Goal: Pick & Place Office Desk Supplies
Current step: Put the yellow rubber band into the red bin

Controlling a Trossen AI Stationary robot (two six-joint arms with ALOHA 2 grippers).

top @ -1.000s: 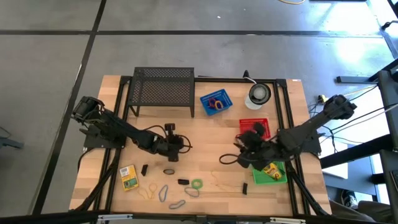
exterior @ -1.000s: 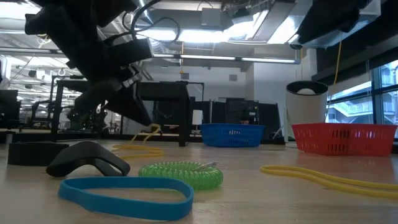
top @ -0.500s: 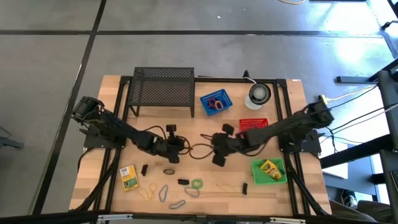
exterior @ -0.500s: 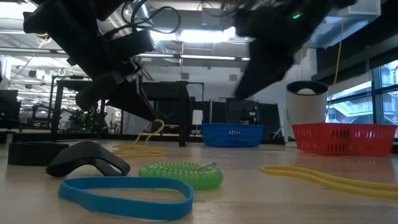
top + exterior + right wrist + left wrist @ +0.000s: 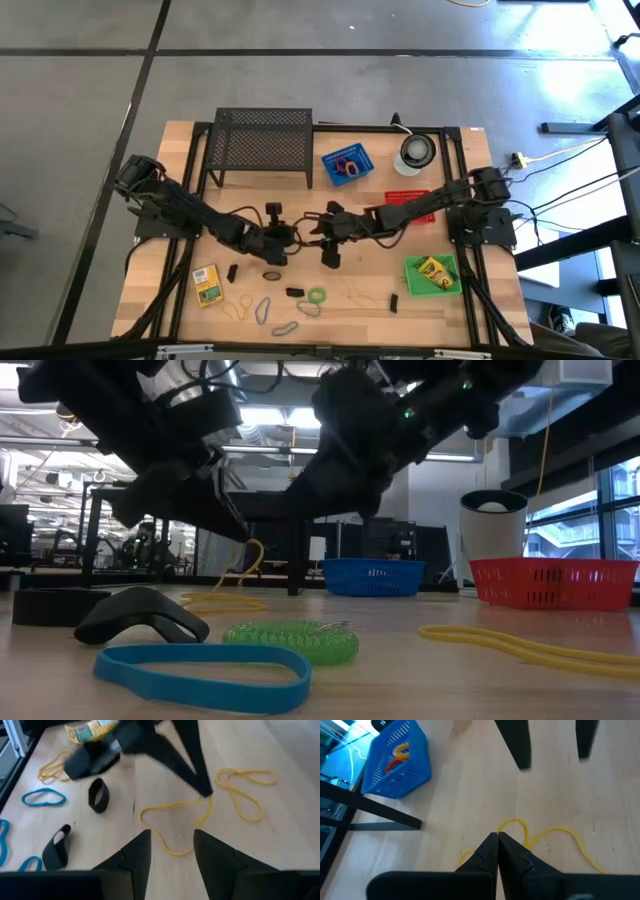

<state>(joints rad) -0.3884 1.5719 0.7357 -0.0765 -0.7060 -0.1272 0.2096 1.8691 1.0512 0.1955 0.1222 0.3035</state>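
Note:
A yellow rubber band (image 5: pixel 555 834) lies mid-table, one end raised off the wood (image 5: pixel 250 560) by my left gripper (image 5: pixel 497 839), which is shut on it. The rest of the band trails over the table in loops (image 5: pixel 170 832). My right gripper (image 5: pixel 170 847) hovers open just to the right of the left one (image 5: pixel 316 238). Its fingers (image 5: pixel 520 745) are above the band and hold nothing. More rubber bands (image 5: pixel 262 308), a green coil (image 5: pixel 316 296), black clips (image 5: pixel 98 795) and a crayon box (image 5: pixel 206 284) lie toward the near edge. My left gripper pinches the yellow band at one bend of its loop (image 5: pixel 512 825) between its two shut fingertips, which slant down from the table's left. That bend is raised a little off the table (image 5: pixel 207 800). The rest of the band lies slack on the wood.
A black wire-mesh rack (image 5: pixel 263 145) stands at the far left, with a blue basket (image 5: pixel 346 163) and a white cylindrical bin beside it. A red basket (image 5: pixel 415 198) and a green tray (image 5: pixel 415 285) holding a crayon box (image 5: pixel 436 270) sit on the right.
My right gripper has swung from above the green tray toward the table's middle and sunk lower, ending close to the left gripper and the yellow band. My left gripper has kept its hold on the band and barely moved.

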